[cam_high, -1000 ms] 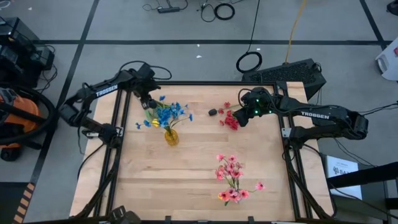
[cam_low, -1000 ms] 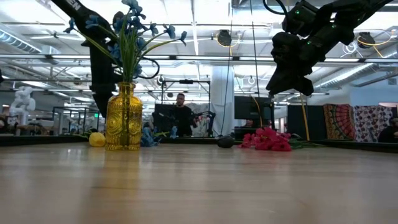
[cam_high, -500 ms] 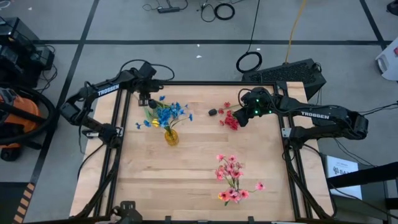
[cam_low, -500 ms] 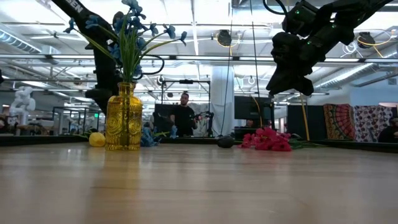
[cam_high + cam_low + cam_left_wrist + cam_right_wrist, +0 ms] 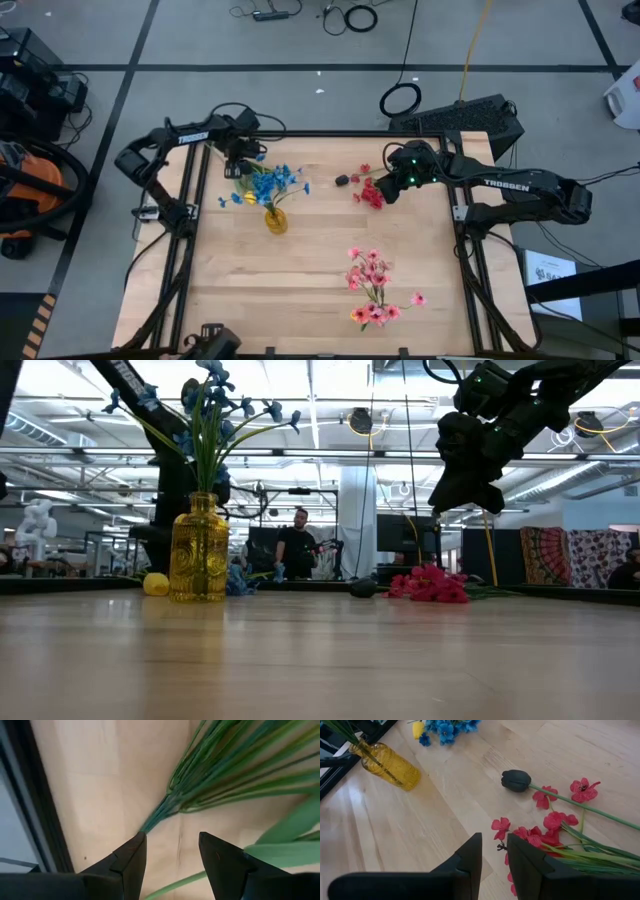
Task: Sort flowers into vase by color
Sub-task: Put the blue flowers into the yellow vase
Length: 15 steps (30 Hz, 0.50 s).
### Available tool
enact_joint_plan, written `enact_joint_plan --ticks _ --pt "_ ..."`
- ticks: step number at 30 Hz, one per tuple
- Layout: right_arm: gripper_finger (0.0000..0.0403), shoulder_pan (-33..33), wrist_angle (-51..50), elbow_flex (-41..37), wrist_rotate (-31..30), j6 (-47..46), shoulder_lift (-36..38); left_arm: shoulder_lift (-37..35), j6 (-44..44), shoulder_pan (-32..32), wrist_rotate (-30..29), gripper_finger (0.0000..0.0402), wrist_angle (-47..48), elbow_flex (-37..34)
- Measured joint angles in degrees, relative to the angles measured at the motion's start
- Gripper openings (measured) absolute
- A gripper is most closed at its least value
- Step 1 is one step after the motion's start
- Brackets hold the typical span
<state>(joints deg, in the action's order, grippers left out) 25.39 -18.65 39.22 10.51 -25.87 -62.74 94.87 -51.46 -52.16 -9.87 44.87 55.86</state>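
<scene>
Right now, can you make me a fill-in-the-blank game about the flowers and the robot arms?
1. The vase is the color ____.
2. The flowers standing in the vase are ____.
3. The right gripper hangs above a bunch of ____ flowers.
4. The pink flowers lie flat on the ____, far from the left gripper.

Missing words: yellow; blue; red; table

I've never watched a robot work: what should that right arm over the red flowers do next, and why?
Probably lower straight down: the right gripper hangs open above the red flowers lying on the table, touching nothing. The left gripper is moving, open, near the yellow vase.
</scene>
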Motion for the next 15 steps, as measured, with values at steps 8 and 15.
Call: enact_joint_plan --ticks 8,15 --pt "0.0083 0.01 -0.07 0.0 0.04 -0.42 0.0 2.83 2.06 -0.59 0.07 0.0189 -2.86 0.0" --pt "0.0083 0.0 -0.07 0.0 0.09 -0.78 0.0 5.76 2.88 -1.55 6.84 0.0189 -4.95 0.03"
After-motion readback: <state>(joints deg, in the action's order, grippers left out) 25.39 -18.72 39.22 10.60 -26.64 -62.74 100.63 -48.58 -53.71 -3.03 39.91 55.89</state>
